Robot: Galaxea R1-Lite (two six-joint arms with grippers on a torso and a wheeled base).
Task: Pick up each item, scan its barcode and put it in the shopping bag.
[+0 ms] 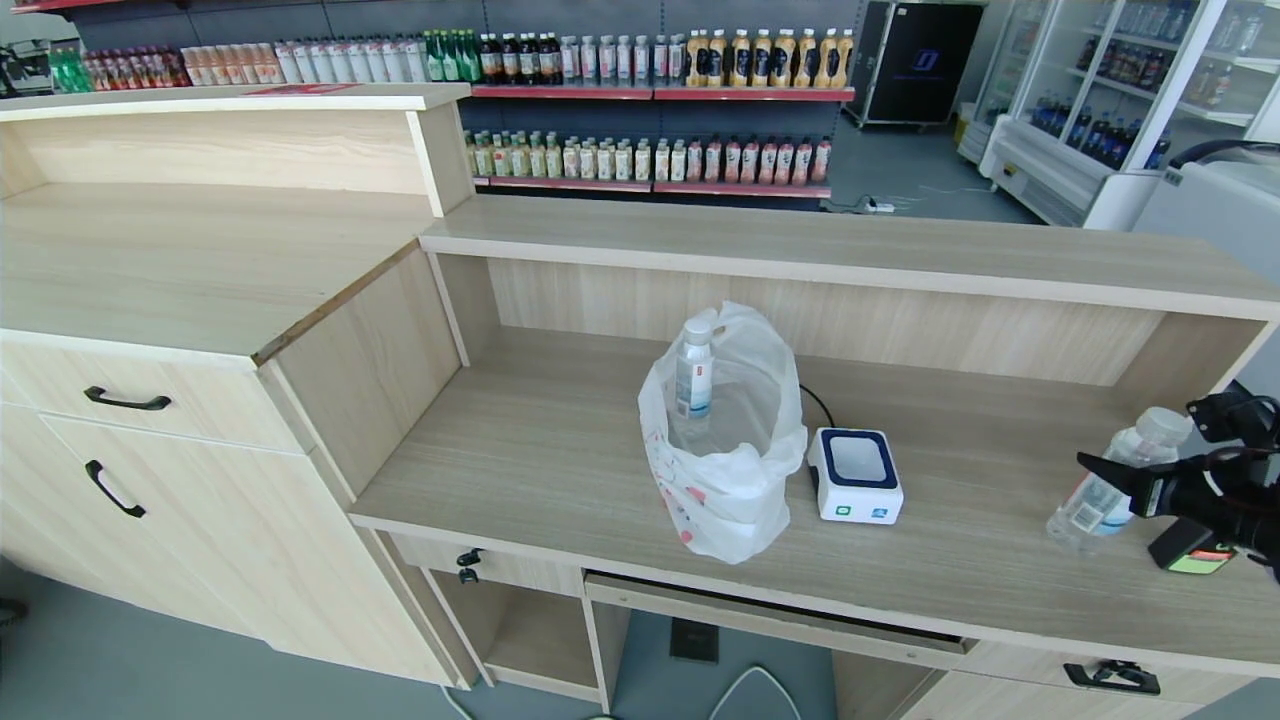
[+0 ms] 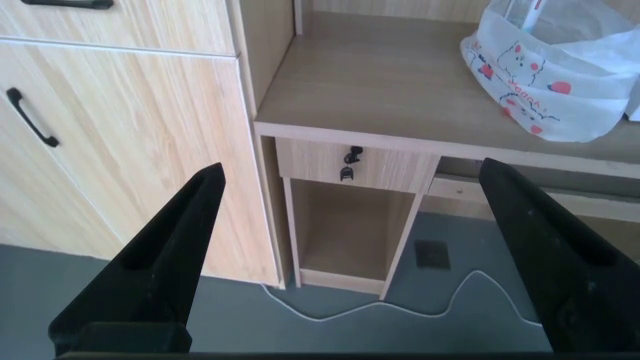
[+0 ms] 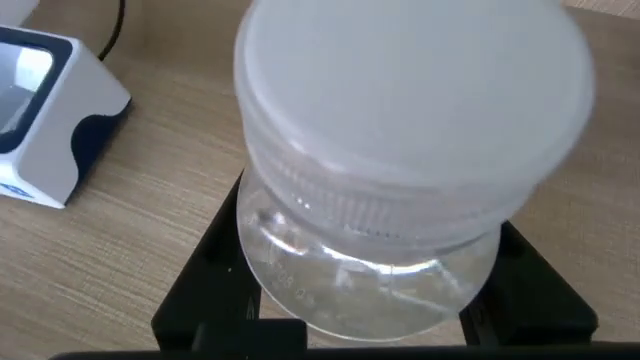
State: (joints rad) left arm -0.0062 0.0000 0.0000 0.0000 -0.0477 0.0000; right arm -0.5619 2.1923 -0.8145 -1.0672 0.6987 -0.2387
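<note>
A clear water bottle [image 1: 1085,510] with a white cap leans at the right end of the wooden counter [image 1: 560,450], and my right gripper [image 1: 1115,470] is shut on its body. In the right wrist view the bottle [image 3: 410,130] sits between the black fingers [image 3: 200,300]. The white barcode scanner [image 1: 855,472] lies left of it, also seen as the scanner [image 3: 40,110] close by. A white plastic shopping bag [image 1: 725,480] stands open beside the scanner with another bottle [image 1: 694,375] upright inside. My left gripper [image 2: 350,250] hangs open and holds nothing, high in front of the counter, with the bag [image 2: 545,65] off to one side.
A raised shelf [image 1: 850,250] runs along the back of the counter, and a taller cabinet [image 1: 200,260] with drawers stands to the left. A cable runs from the scanner toward the back. Bare counter lies left of the bag and between scanner and bottle.
</note>
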